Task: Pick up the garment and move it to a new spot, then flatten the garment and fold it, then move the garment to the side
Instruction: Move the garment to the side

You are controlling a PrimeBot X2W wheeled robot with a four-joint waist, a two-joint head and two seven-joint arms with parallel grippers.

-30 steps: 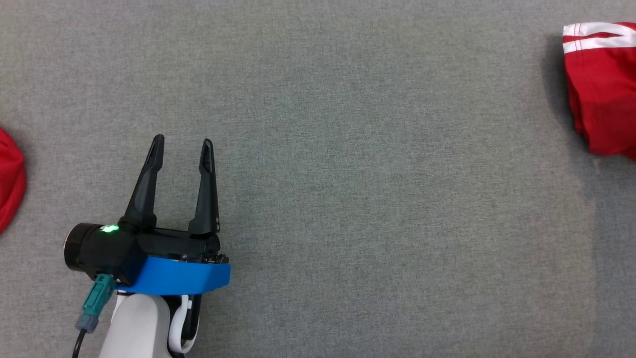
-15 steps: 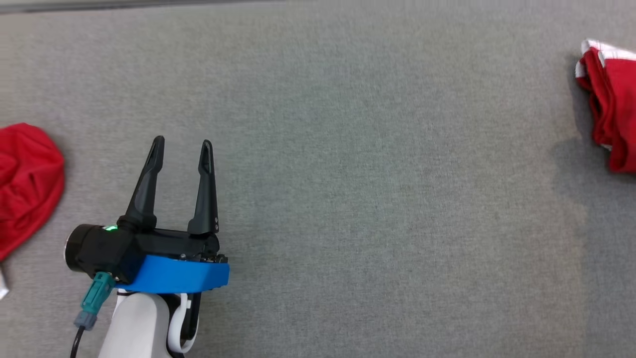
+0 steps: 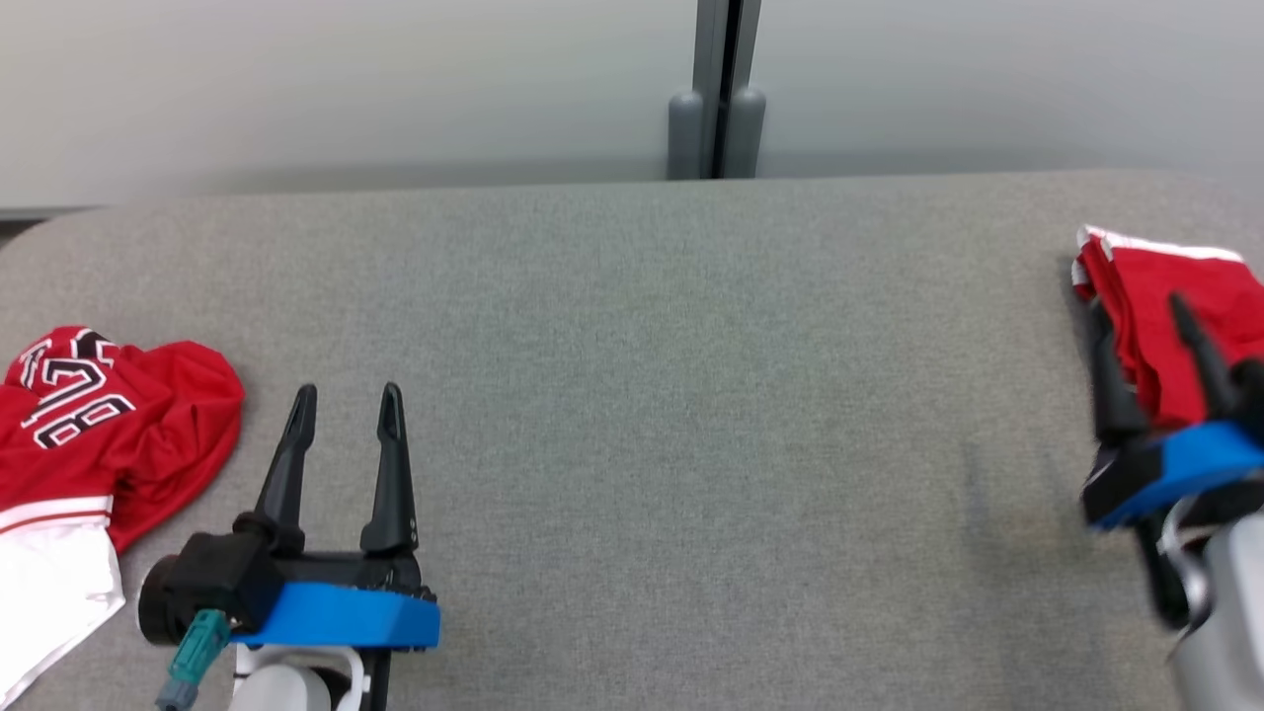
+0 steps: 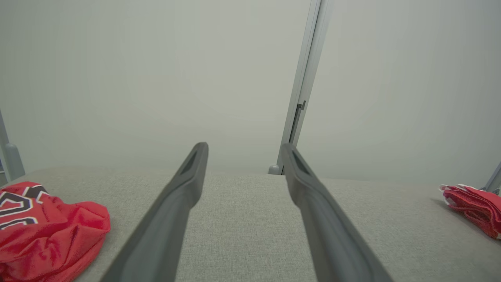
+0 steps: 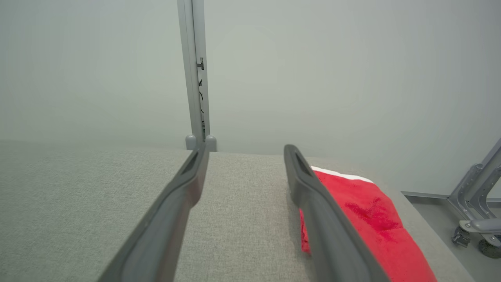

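Two claws are in view, and both are spread wide with nothing held. The left claw (image 3: 346, 393) hovers over bare grey surface (image 3: 691, 444) at the lower left, its two dark fingers pointing away from the robot. The right claw (image 3: 1136, 316), blurred, sits at the far right, and its two fingers overlap the folded red garment (image 3: 1150, 281). In the right wrist view that garment lies just beside and partly behind one finger, not between the two, and I cannot tell whether they touch. It rests at the surface's right end, white trim showing. A second piece, one crumpled red jersey (image 3: 148, 415) with numerals, lies at the left end, with white cloth (image 3: 49, 583) against it. Grey posts stand behind.
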